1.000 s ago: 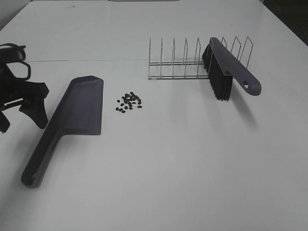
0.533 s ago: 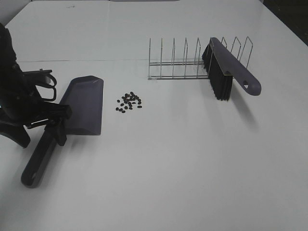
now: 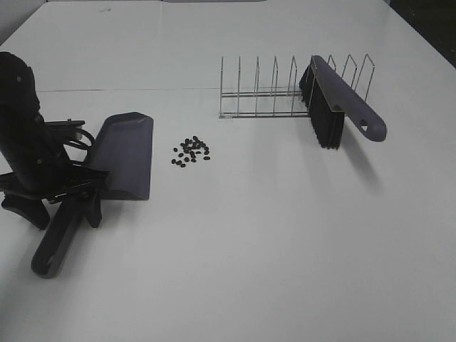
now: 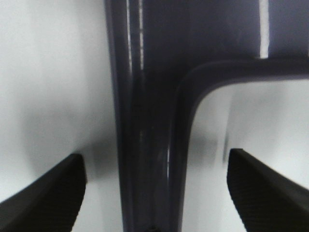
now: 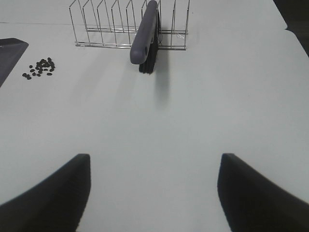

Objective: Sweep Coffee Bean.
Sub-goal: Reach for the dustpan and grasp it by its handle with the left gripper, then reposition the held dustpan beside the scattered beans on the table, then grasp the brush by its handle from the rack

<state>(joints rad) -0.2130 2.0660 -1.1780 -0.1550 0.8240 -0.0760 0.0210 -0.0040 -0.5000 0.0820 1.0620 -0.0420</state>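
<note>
Beans (image 3: 191,151) are lying in a loose cluster left of centre in the high view, just right of the dustpan (image 3: 127,153) and apart from it. At far left, the left gripper (image 3: 65,212) is straddling the dustpan handle (image 3: 55,242), with its jaws spread to either side and not yet pinching, as the left wrist view shows. That handle is looking stiff and light, a fair place to grip. The beans are looking tiny, hard and smooth, so a quick stroke would likely send them rolling; they want sweeping, not pinching. Further right, the brush (image 3: 342,103) is leaning in the rack (image 3: 256,96), its handle end jutting toward the lower right, free for grasping. The right gripper (image 5: 154,193) is hanging spread wide over the table (image 5: 159,125), holding nothing.
</note>
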